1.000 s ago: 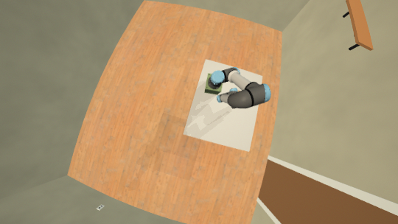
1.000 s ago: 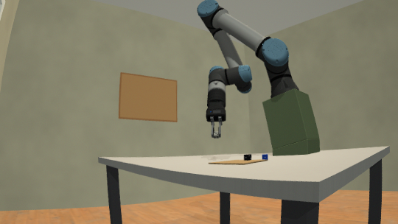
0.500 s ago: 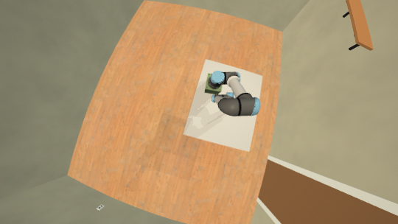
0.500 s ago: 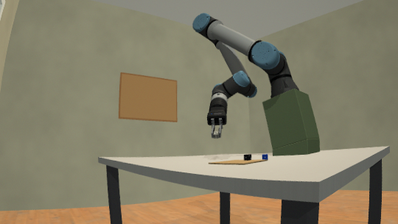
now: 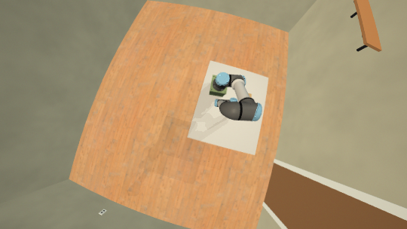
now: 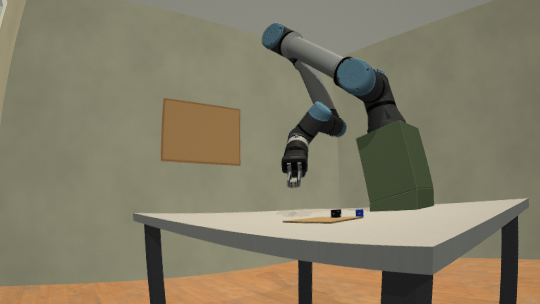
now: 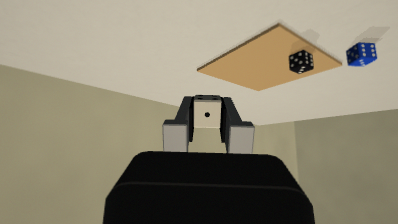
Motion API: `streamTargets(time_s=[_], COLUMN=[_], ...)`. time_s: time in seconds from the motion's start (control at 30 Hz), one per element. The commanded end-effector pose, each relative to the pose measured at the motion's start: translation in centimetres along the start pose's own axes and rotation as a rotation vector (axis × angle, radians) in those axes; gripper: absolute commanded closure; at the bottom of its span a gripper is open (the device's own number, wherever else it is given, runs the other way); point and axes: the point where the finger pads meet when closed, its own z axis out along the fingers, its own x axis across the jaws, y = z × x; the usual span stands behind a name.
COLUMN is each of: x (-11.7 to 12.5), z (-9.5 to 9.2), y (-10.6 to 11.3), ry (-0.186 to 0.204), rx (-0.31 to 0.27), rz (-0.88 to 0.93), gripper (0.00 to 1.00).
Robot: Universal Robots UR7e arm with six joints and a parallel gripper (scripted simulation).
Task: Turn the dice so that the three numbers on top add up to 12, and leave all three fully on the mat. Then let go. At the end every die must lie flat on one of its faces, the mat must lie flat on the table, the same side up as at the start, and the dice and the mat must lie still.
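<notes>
1. Lighting: even and soft throughout; you get no glare.
2. Shadows: faint arm shadows lie on the table [image 5: 226,139], to the side away from the green pedestal [image 6: 400,165].
3. Distortion: top view bows slightly at the edges, curving the floor around the table.
4. Sharpness: slightly soft; dice pips stay readable in your wrist view.

Grey arm [image 6: 310,52] on a green pedestal [image 6: 397,167], pincer [image 6: 294,182] hanging high above the bench [image 6: 350,235], tan mat [image 6: 320,219] carrying a black die [image 6: 335,213], blue die [image 6: 359,213] just beside the mat.
</notes>
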Motion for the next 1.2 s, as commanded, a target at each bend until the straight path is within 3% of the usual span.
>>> streamTargets(time_s=[0.0,0.43,0.93,1.17], x=[0.0,0.0,0.0,0.0], z=[0.0,0.4,2.9,3.4], y=[0.0,-0.8,-5.3,-6.3], ry=[0.006,0.006,0.006,0.006], rx=[-0.016,-0.016,-0.016,-0.016], rz=[-0.002,-0.002,-0.002,-0.002], gripper=[0.60,0.60,0.60,0.60])
